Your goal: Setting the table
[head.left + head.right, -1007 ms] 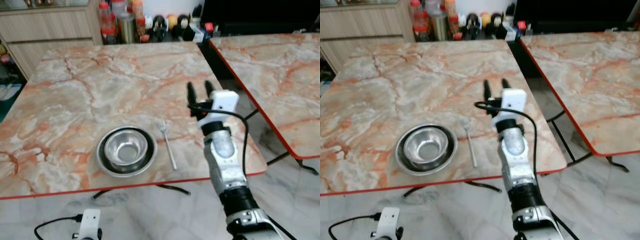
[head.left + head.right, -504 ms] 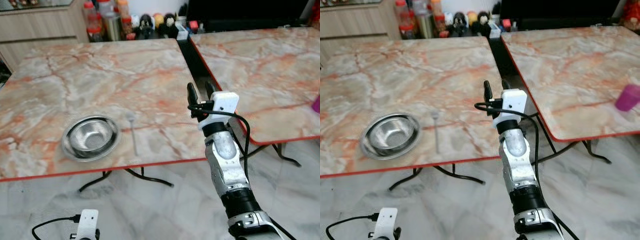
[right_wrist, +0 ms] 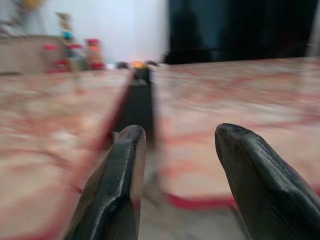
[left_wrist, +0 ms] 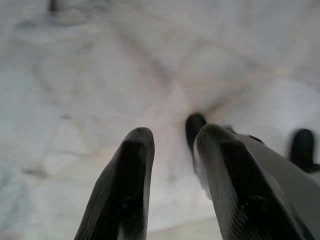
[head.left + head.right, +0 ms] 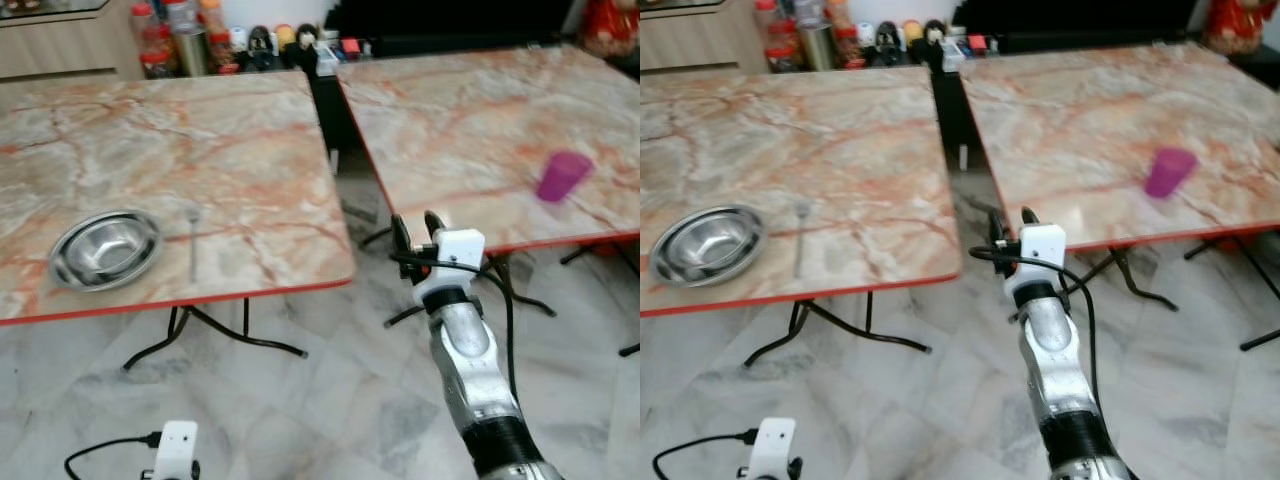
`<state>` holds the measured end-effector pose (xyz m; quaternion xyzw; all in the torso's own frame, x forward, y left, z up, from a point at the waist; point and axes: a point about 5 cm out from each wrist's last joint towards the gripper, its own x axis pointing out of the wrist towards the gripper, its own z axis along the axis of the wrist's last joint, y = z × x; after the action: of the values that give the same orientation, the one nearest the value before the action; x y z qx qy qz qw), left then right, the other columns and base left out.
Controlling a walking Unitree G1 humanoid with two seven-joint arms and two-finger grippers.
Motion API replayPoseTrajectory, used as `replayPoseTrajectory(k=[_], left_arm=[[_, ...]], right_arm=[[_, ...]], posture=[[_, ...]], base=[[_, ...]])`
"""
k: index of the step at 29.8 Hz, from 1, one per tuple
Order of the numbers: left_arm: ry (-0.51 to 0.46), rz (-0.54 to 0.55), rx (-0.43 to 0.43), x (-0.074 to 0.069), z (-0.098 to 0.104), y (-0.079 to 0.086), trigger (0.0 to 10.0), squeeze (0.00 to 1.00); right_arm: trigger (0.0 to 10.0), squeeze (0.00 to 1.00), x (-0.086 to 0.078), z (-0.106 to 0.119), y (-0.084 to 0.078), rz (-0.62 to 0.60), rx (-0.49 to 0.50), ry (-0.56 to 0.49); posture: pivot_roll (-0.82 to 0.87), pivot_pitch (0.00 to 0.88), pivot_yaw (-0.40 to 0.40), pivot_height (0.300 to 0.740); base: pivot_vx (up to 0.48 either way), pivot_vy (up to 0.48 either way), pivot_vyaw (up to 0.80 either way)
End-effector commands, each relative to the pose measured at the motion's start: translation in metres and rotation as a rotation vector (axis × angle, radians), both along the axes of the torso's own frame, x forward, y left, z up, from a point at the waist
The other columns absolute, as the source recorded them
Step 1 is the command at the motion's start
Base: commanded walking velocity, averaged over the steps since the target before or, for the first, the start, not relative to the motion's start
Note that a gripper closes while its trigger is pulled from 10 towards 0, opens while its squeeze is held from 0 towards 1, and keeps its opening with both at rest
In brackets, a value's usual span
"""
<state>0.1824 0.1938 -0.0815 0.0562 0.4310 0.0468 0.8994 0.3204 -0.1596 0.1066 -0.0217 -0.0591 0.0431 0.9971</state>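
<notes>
The camera has swung to the robot's right since the earlier frames, so the round stainless-steel bowl [image 5: 105, 247] and the slim metal fork [image 5: 193, 240] just beside it now sit at the left edge of the head views, near the front edge of the square orange-veined marble-patterned table with red trim [image 5: 240, 150]. A second marble-patterned table of the same make [image 5: 470, 130], partly seen before, is now in fuller view on the right, and a translucent purple plastic cup [image 5: 563, 176] stands upright near its front edge, well apart from the bowl and fork.

The right gripper [image 5: 417, 230], on a silver arm with a white wrist block and a looping black cable, hangs over the pale grey veined tile floor [image 5: 300, 400] in the gap between the two tables, where a second ago it showed over the first table's front corner. Its two long black fingers stand apart with nothing between them; the right wrist view, blurred, shows the glossy fingertips [image 3: 122, 175] framing the dark gap and both red table edges.

The left gripper [image 4: 170, 150] points down at the tile floor, its rounded black fingers slightly parted and empty.

At the far end of the tables, bottles and jars [image 5: 170, 45] stand in a row beside a light wooden cabinet [image 5: 60, 50].
</notes>
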Motion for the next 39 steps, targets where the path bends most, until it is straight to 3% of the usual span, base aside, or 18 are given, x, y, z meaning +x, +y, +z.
replayPoseTrajectory(k=[1, 5, 8, 10, 11, 13, 14, 15, 18, 23, 31, 39], left_arm=[[0.017, 0.000, 0.032, -0.005, -0.001, 0.009, 10.0, 0.00], [0.004, 0.008, 0.012, -0.003, -0.001, 0.006, 10.0, 0.00], [0.002, 0.012, 0.009, -0.003, 0.000, 0.006, 10.0, 0.00], [0.001, 0.014, 0.008, -0.002, 0.000, 0.007, 10.0, 0.00], [0.001, 0.014, 0.008, -0.002, 0.000, 0.007, 10.0, 0.00], [0.005, 0.015, 0.005, -0.002, 0.000, 0.007, 10.0, 0.00], [0.005, 0.015, 0.005, -0.002, 0.000, 0.007, 10.0, 0.00], [0.010, 0.015, 0.003, -0.002, 0.000, 0.007, 10.0, 0.00], [0.010, 0.016, 0.002, -0.002, 0.000, 0.007, 10.0, 0.00], [0.014, 0.014, 0.003, -0.001, 0.000, 0.006, 10.0, 0.00], [0.014, 0.015, 0.003, -0.001, 0.000, 0.006, 10.0, 0.00], [0.019, 0.017, 0.000, -0.003, -0.001, 0.005, 10.0, 0.00]], right_arm=[[10.0, 0.00, -0.002, -0.012, 0.007, 0.020, -0.008, 0.048], [10.0, 0.00, -0.035, -0.092, -0.010, -0.044, 0.020, 0.411], [10.0, 0.00, -0.040, -0.101, -0.012, -0.054, 0.029, 0.456], [10.0, 0.00, -0.057, -0.124, -0.017, -0.078, 0.032, 0.592], [10.0, 0.00, -0.057, -0.124, -0.017, -0.078, 0.032, 0.592], [10.0, 0.00, -0.077, -0.146, -0.023, -0.114, 0.038, 0.728], [10.0, 0.00, -0.077, -0.146, -0.023, -0.114, 0.038, 0.728], [10.0, 0.00, -0.091, -0.159, -0.027, -0.137, 0.032, 0.819], [10.0, 0.00, -0.096, -0.162, -0.028, -0.142, 0.023, 0.845], [10.0, 0.00, -0.119, -0.179, -0.024, -0.129, 0.015, 0.957], [10.0, 0.00, -0.125, -0.184, -0.013, -0.081, -0.008, 0.989], [10.0, 0.00, -0.130, -0.187, -0.014, -0.086, 0.002, 1.015]], posture=[[-0.02, 0.095, 0.006, 0.740], [-0.01, 0.093, 0.003, 0.740], [-0.01, 0.093, 0.003, 0.740], [-0.01, 0.091, 0.003, 0.740], [-0.01, 0.091, 0.003, 0.740], [-0.01, 0.089, 0.004, 0.740], [-0.01, 0.089, 0.004, 0.740], [-0.01, 0.089, 0.004, 0.740], [-0.01, 0.089, 0.004, 0.740], [-0.01, 0.083, 0.003, 0.740], [-0.01, 0.085, 0.002, 0.740], [-0.01, 0.084, -0.004, 0.740]], base=[[0.000, 0.000, 0.00], [0.000, 0.000, 0.00], [0.000, 0.000, 0.00], [0.000, 0.000, 0.00], [0.000, 0.000, 0.00], [0.000, 0.000, 0.00], [0.000, 0.000, 0.00], [0.000, 0.000, 0.00], [0.000, 0.000, 0.00], [0.226, 0.000, 0.00], [0.332, 0.000, 0.28], [0.353, 0.000, 0.00]])
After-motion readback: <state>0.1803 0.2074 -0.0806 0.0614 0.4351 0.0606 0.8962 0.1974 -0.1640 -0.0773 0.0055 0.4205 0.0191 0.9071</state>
